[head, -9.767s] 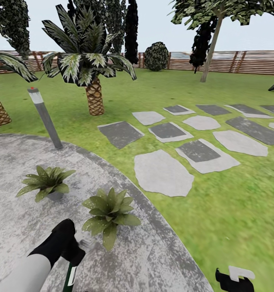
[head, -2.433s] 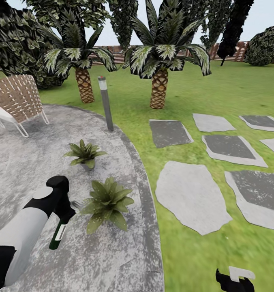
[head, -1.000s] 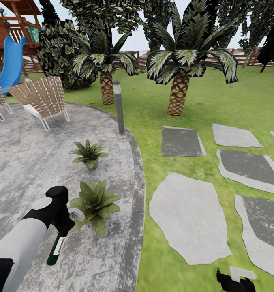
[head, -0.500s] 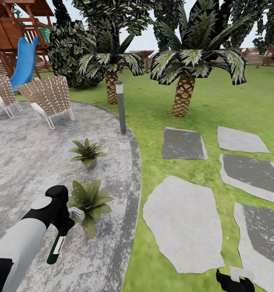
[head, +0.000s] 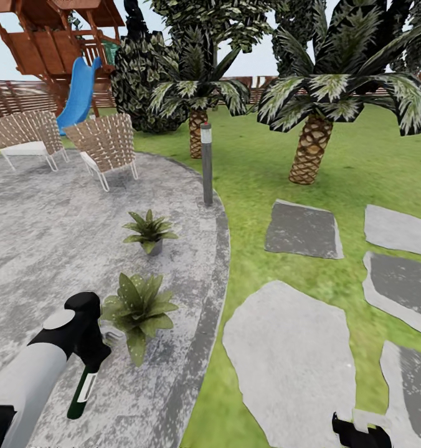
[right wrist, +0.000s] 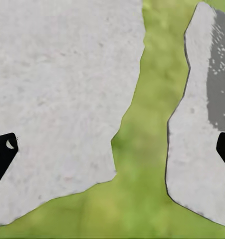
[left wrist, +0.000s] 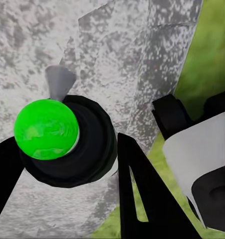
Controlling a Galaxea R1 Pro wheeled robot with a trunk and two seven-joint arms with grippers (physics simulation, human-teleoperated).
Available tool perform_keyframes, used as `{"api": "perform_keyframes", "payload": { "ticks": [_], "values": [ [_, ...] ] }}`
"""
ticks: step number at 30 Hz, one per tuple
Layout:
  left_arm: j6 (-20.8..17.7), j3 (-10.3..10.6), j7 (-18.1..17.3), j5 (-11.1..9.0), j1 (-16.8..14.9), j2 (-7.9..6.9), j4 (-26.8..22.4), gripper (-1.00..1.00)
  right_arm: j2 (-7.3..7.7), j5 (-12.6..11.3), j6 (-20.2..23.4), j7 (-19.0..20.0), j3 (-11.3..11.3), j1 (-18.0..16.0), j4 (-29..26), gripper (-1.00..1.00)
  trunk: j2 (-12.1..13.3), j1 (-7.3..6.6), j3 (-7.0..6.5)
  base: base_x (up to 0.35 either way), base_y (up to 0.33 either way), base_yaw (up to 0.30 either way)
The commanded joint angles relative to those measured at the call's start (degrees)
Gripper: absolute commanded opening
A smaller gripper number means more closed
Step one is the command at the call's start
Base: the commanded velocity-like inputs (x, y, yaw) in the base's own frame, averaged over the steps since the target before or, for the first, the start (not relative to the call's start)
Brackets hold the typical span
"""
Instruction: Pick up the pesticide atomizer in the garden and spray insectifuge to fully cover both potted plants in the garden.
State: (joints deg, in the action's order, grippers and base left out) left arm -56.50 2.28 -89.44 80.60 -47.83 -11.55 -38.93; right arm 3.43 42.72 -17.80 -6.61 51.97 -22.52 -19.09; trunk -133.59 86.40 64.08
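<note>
Left fingers (left wrist: 127, 199) grip pesticide atomizer (head: 81, 392), its green tip hidden overhead.

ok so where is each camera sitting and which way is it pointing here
Head view: on the robot's head, looking forward and down over the patio, both potted plants and the lawn; the left arm holds the pesticide atomizer, and the right gripper shows at the lower edge.
Left wrist view: on the left arm, looking along the left gripper at the atomizer's green tip over paving.
Right wrist view: on the right arm, facing down at stepping stones and grass between its fingertips.
Shared: the atomizer shows in the head and left wrist views.
</note>
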Motion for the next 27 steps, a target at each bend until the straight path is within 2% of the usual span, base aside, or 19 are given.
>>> {"api": "perform_keyframes", "payload": {
  "ticks": [1, 6, 7, 9, 10, 12, 15, 22, 27],
  "values": [
    [-0.6, 0.0, -0.6, 0.4, 0.2, -0.03, 0.0, -1.00, 0.00, 0.6, -0.3, -0.2, 0.4, -0.1, 0.1, 1.00, 0.0, 0.00, 0.04, 0.082, -0.044, 0.277],
    [-0.5, -1.0, -0.6, 0.4, 3.2, 0.43, -0.7, -1.00, 0.00, 0.6, -0.3, -0.2, 0.4, -0.1, 0.1, 1.00, 0.0, 0.00, 0.04, 0.019, -0.010, 0.256],
    [-0.5, -1.8, -0.6, 0.3, 3.3, 0.45, -0.7, -1.00, 0.00, 0.6, -0.3, -0.2, 0.4, -0.1, 0.1, 1.00, 0.0, 0.00, 0.04, 0.003, -0.002, 0.116],
    [-0.5, -4.7, -0.2, 0.3, 3.5, 0.50, -0.8, -1.00, 0.00, 0.6, -0.3, -0.2, 0.4, -0.1, 0.1, 1.00, 0.0, 0.00, 0.04, 0.002, -0.001, 0.061],
    [-0.5, -6.7, 0.7, 0.2, 3.6, 0.57, -0.7, -1.00, 0.00, 0.6, -0.3, -0.2, 0.4, -0.1, 0.1, 1.00, 0.0, 0.00, 0.04, 0.001, 0.000, 0.024],
    [-0.5, -8.7, 2.7, 0.2, 3.6, 0.74, -0.8, -1.00, 0.00, 0.6, -0.3, -0.2, 0.4, -0.1, 0.1, 1.00, 0.0, 0.00, 0.04, 0.000, 0.000, 0.029],
    [-0.5, -9.3, 3.9, 0.2, 3.6, 1.92, -0.7, -1.00, 0.00, 0.6, -0.3, -0.2, 0.4, -0.1, 0.1, 1.00, 0.0, 0.00, 0.04, 0.000, 0.000, 0.184],
    [-0.5, -9.4, 5.7, 0.2, 3.7, 4.62, -0.4, -1.00, 0.00, 0.6, -0.2, -0.1, 0.4, -0.1, 0.1, 1.00, 0.0, 0.00, 0.06, 0.078, -0.052, 0.201],
    [-0.5, -9.4, 6.0, 0.2, 3.7, 4.98, -0.6, -1.00, 0.03, 0.7, -0.2, -0.1, 0.4, -0.1, 0.1, 1.00, 0.0, 0.00, 0.06, 0.219, -0.178, 0.013]
  ]
}}
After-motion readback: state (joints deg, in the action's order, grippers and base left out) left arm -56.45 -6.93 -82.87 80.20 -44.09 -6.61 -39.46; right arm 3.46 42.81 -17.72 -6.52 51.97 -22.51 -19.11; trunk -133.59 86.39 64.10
